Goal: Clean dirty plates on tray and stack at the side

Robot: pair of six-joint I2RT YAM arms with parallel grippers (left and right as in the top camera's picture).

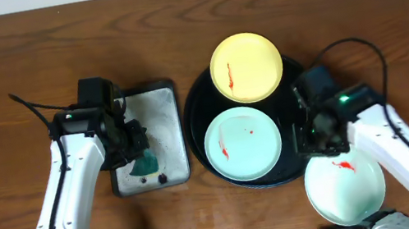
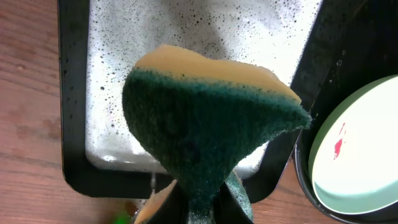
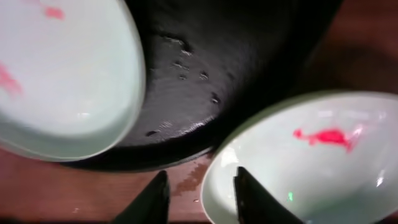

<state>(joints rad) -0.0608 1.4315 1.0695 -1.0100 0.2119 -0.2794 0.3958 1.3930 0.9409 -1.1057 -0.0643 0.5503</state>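
Note:
The round black tray point(image 1: 194, 112) holds a pale yellow plate point(image 1: 246, 66) at its far side and a mint plate point(image 1: 243, 143) with red smears nearer me. A second mint plate point(image 1: 346, 186), smeared red, lies on the wood off the tray's near right edge. My right gripper point(image 1: 318, 145) is open and straddles that plate's point(image 3: 311, 162) rim: one finger stands over its inside, the other over the table point(image 3: 202, 193). My left gripper point(image 1: 138, 155) is shut on a green and yellow sponge point(image 2: 205, 118) above the foamy rectangular tray.
The rectangular dark-rimmed tray point(image 1: 148, 99) with soapy whitish inside sits left of the black tray point(image 2: 360, 50), almost touching it. Water drops lie on the black tray's floor point(image 3: 205, 62) and on the wood by the plate. Cables trail behind both arms.

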